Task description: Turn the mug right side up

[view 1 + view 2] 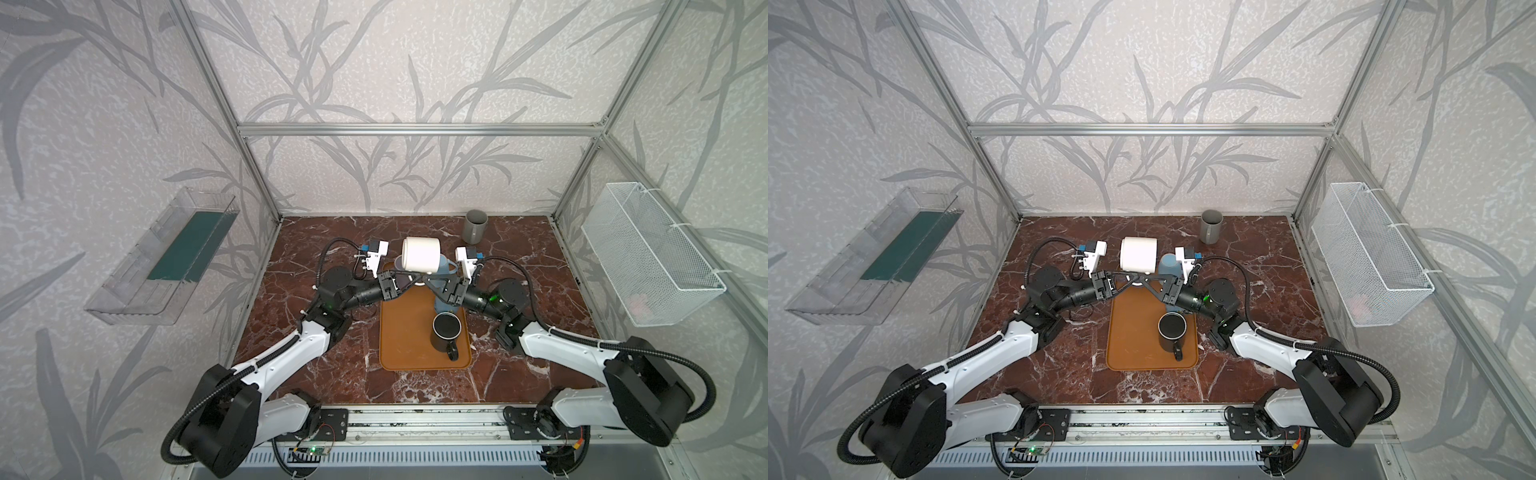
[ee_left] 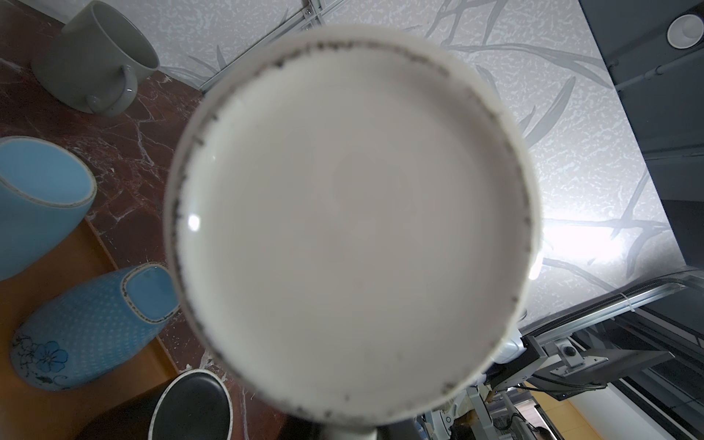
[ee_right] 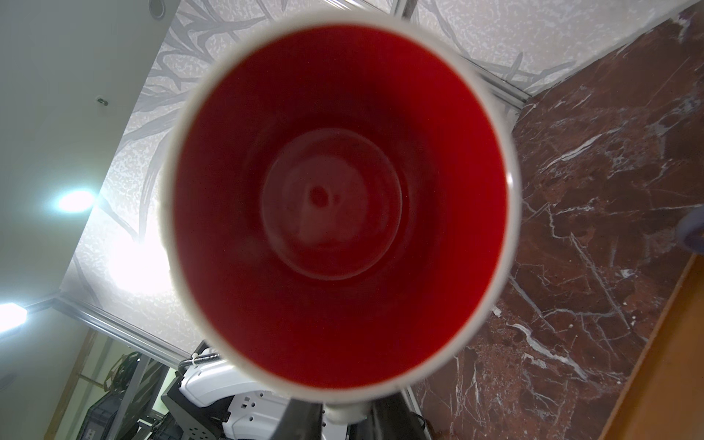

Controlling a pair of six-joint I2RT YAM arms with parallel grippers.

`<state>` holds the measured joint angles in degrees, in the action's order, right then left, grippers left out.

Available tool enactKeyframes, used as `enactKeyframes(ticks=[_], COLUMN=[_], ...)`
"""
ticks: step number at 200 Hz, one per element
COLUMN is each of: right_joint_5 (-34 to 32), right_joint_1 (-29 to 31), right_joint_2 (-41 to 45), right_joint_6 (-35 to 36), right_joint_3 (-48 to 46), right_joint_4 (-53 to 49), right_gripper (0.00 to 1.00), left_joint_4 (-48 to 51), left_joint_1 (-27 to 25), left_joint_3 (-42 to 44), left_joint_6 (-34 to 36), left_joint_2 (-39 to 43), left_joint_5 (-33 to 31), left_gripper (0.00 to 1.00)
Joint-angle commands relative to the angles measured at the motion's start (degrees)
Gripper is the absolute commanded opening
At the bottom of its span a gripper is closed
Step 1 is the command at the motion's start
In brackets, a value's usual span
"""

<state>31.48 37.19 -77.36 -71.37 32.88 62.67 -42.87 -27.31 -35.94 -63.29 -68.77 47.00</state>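
Aloft on its side over the far end of the orange tray (image 1: 399, 332): white mug (image 1: 420, 252), base toward the left arm, mouth toward the right. Under it, left gripper (image 1: 409, 277) and right gripper (image 1: 431, 283) meeting almost tip to tip at the handle, both pairs of jaws pinched narrow on it as far as can be made out. Just below and behind, near the tray's far right corner, plain blue cup (image 2: 42, 202) and dotted blue cup (image 2: 87, 327), largely hidden in both top views by mug and right gripper. Nearer on the tray, black mug (image 1: 446, 332) upright, handle toward the near edge. Farther back, grey mug (image 1: 475, 226) upright by the rear wall, well apart. Seen only from the right wrist: the white mug's red inside (image 3: 339, 198). Seen only from the left wrist: its pale base (image 2: 352, 221) with a speckled ring, filling most of the frame. Left half of the tray bare but for a greyish-purple cup at its far end. Open marble table (image 1: 332, 374) on both sides and in front. High on the side walls, clear bin (image 1: 162, 257) and wire basket (image 1: 652, 257), apart from the arms.
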Motion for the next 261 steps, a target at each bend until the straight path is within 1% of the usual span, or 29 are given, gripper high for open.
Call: enactKeyframes(ticks=[1,59,68,85,94,121,132,160,180,202,261], right_joint_5=[-0.1,1.6,1.9,3.0,3.3,3.2,3.0,3.0,3.3,3.6,4.9], right_joint_1=[0.2,0.3,0.4,0.5,0.6,0.5,0.5,0.6,0.5,0.5,0.5], right_joint_2=[-0.8,-2.9,-3.1,-3.3,-3.3,-2.6,-2.0,0.2,1.5,1.7,0.8], right_joint_6=[-1.2,-3.1,-3.2,-3.5,-3.4,-2.6,-2.0,0.5,2.0,2.2,1.5], right_joint_3=[1.2,2.8,3.0,3.7,3.9,3.1,2.6,2.1,1.8,1.6,0.2], right_joint_4=[6.5,8.9,9.0,8.8,8.6,8.0,7.6,4.3,2.1,1.6,1.9], right_gripper=[0.22,0.21,0.18,0.05,0.01,0.0,0.0,0.0,0.0,0.0,0.0], left_joint_4=[-5.5,-7.7,-8.0,-8.1,-8.1,-6.0,-3.8,1.5,4.9,7.4,11.8], left_joint_1=[-0.2,-0.6,-0.7,-0.8,-0.8,-0.7,-0.6,-0.6,-0.6,-0.5,-0.4], left_joint_3=[0.3,0.4,0.4,0.4,0.4,0.4,0.5,0.6,0.7,0.9,2.9], left_joint_6=[-0.4,-1.3,-1.4,-1.4,-1.4,-0.3,0.8,3.4,5.0,6.0,7.3], left_joint_2=[1.1,-0.5,-0.7,-0.8,-0.8,0.1,0.8,3.0,4.6,5.8,7.2], left_joint_5=[0.2,0.3,0.3,0.4,0.4,0.1,-0.3,-1.4,-2.3,-3.0,-4.4], left_gripper=[0.0,0.0,0.0,0.0,0.0,0.0,0.05,0.24,0.31,0.34,0.37])
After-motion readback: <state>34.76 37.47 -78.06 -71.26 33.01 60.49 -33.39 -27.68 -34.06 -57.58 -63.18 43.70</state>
